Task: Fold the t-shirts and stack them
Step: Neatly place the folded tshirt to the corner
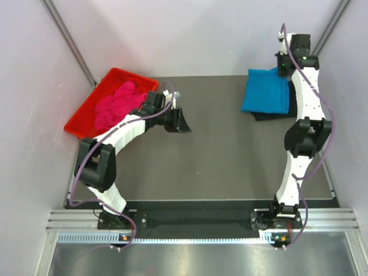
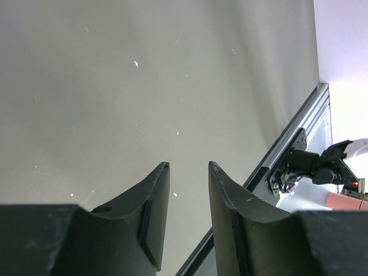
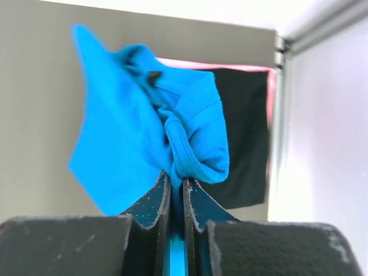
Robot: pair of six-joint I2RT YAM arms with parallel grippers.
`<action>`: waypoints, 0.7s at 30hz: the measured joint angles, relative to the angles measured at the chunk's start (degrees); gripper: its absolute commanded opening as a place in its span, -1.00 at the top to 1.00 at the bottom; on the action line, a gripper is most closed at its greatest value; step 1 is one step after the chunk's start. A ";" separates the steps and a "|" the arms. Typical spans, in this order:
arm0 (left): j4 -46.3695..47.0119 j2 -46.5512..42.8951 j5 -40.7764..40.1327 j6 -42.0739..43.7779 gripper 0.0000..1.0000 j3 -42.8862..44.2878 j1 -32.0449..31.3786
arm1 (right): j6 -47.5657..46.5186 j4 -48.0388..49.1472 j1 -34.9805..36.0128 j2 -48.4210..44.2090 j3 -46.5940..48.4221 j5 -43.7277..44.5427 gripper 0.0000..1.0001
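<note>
At the table's (image 1: 218, 149) far right corner, the right gripper (image 3: 175, 181) pinches the blue shirt (image 3: 132, 144) tight above the black shirt (image 3: 247, 138).

We see a soft, matt turquoise-blue cloth t-shirt (image 3: 144, 126) with a ribbed knit collar, pinched in the right gripper (image 3: 175, 183). The gripper's black fingers (image 3: 150, 204) look like hard plastic, grainy, matt and lightly scuffed. Beyond that gripper lies a flat black cloth t-shirt (image 3: 244, 144), dull and smooth. The left gripper (image 2: 188, 168) is of the same matt black plastic. Beneath it the grey counter (image 2: 115, 86) looks smooth and matt, flecked with pale specks. Just beside this gripper's wrist, a shiny red plastic tray (image 1: 86, 115) holds a crumpled magenta-pink cloth t-shirt (image 1: 118, 106), soft and matt.
</note>
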 measured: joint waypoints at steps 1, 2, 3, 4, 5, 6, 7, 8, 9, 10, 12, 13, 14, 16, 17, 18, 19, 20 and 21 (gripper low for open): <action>0.02 -0.02 0.02 0.00 0.24 0.00 0.00 | -0.28 -0.46 -1.07 1.33 1.42 -0.13 0.98; 0.00 -0.07 0.04 -0.02 0.24 0.00 0.00 | -0.61 -0.83 -2.12 2.69 2.60 -0.28 0.97; 0.02 -0.09 0.11 -0.07 0.24 0.00 0.00 | -0.96 -0.94 -3.37 4.39 3.93 -0.37 0.95; 0.02 -0.11 0.17 -0.09 0.24 0.00 0.00 | -1.25 -0.81 -4.17 5.60 4.63 -0.44 0.95; 0.02 -0.17 0.15 -0.11 0.24 0.00 0.00 | -1.75 -0.52 -5.01 6.95 5.07 -0.37 0.95; 0.00 -0.20 0.17 -0.13 0.24 0.00 0.00 | -2.19 0.04 -5.77 8.35 5.31 -0.24 0.95; 0.02 -0.22 0.17 -0.13 0.24 0.00 0.00 | -2.49 0.92 -6.32 9.55 5.31 -0.09 0.95; 0.04 -0.22 0.17 -0.13 0.24 0.00 0.00 | -2.80 1.68 -6.78 10.75 5.31 0.28 0.98; 0.02 -0.22 0.17 -0.15 0.24 0.00 0.00 | -3.19 2.89 -7.26 12.17 5.33 0.79 0.99; 0.04 -0.22 0.20 -0.15 0.24 0.00 0.00 | -3.37 4.22 -7.76 13.49 5.35 1.31 1.00; 0.04 -0.22 0.42 -0.17 0.24 0.00 -0.02 | -3.50 7.06 -8.68 15.96 5.35 1.92 1.00; 0.04 -0.22 0.59 -0.17 0.24 0.00 -0.04 | -3.50 8.15 -8.96 16.79 5.35 1.90 1.00; 0.04 -0.22 0.74 -0.22 0.24 0.00 -0.07 | -3.50 9.68 -9.31 17.64 5.25 1.84 1.00; 0.07 -0.22 1.29 -0.44 0.24 0.00 -0.07 | -3.52 12.02 -9.88 18.14 4.79 1.40 0.99; 0.07 -0.22 1.53 -0.57 0.24 0.00 -0.07 | -3.61 13.09 -10.08 18.14 4.55 0.98 1.00; 0.04 -0.22 1.62 -0.68 0.24 0.00 -0.09 | -3.69 14.40 -10.25 18.14 4.46 0.48 1.00; 0.07 -0.22 1.73 -0.79 0.24 0.00 -0.11 | -3.72 16.20 -10.36 18.14 4.46 -0.33 1.00; 0.07 -0.22 1.79 -0.81 0.24 0.00 -0.11 | -3.76 17.73 -10.40 18.14 4.46 -0.87 1.00; 0.09 -0.22 1.88 -0.83 0.24 0.00 -0.11 | -3.89 19.10 -10.40 18.14 4.46 -1.49 1.00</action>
